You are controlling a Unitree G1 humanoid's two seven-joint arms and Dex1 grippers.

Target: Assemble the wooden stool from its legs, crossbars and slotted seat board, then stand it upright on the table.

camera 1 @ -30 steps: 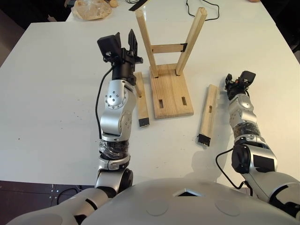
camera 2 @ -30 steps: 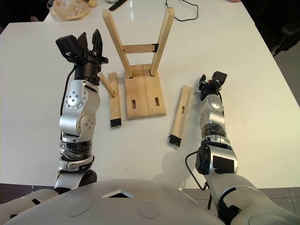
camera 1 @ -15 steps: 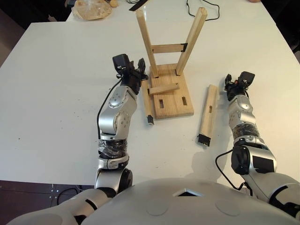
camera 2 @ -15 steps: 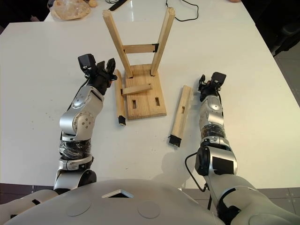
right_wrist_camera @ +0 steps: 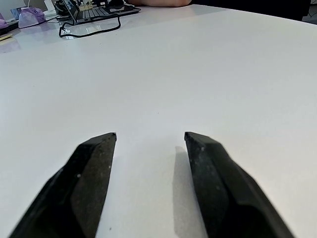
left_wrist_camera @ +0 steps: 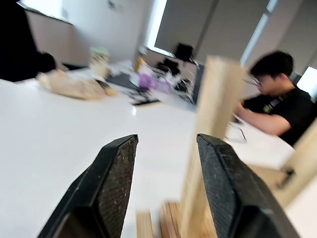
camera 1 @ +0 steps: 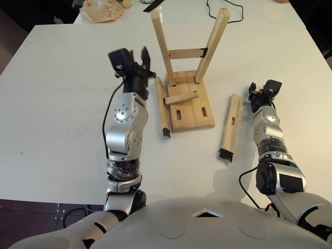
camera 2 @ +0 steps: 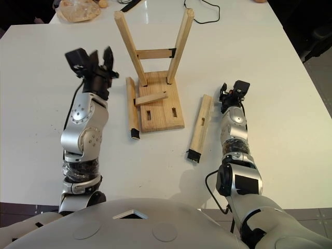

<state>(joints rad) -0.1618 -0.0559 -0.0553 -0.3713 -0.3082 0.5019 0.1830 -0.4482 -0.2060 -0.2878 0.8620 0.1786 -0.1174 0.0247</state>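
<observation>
1. The wooden stool (camera 1: 188, 85) stood half-built and upside down near the middle of the worktop (camera 1: 62, 93). Its slotted seat board (camera 1: 193, 120) lay flat, with two legs (camera 1: 161, 44) rising from the far end, joined by a crossbar (camera 1: 184, 53).
2. In the second before this frame, the left end effector (camera 2: 101, 55) dipped to the loose leg (camera 1: 162, 111) beside the board's left edge, then lifted away. It hung above the worktop to the left of the stool, its fingers spread and holding nothing.
3. That leg had been rolled over. The short crossbar (camera 1: 181, 97) fixed to it, which had pointed away from the board, now rested across the seat board. The leg's dark-capped end had shifted slightly towards the board.
4. The turn probably readied that leg for fitting, but it was not yet seated in a slot.
5. The right end effector (right_wrist_camera: 150, 135) rested low on the worktop at the right, fingers apart and empty. It had not moved, and the second loose leg (camera 1: 230, 124) lay untouched between it and the board.
6. Of the board's four slots, the two far ones held the standing legs. The two near slots (camera 1: 178, 114) were open and unfilled.
7. A clear bag (camera 1: 101, 9) with something brownish inside sat at the worktop's far left edge.
</observation>
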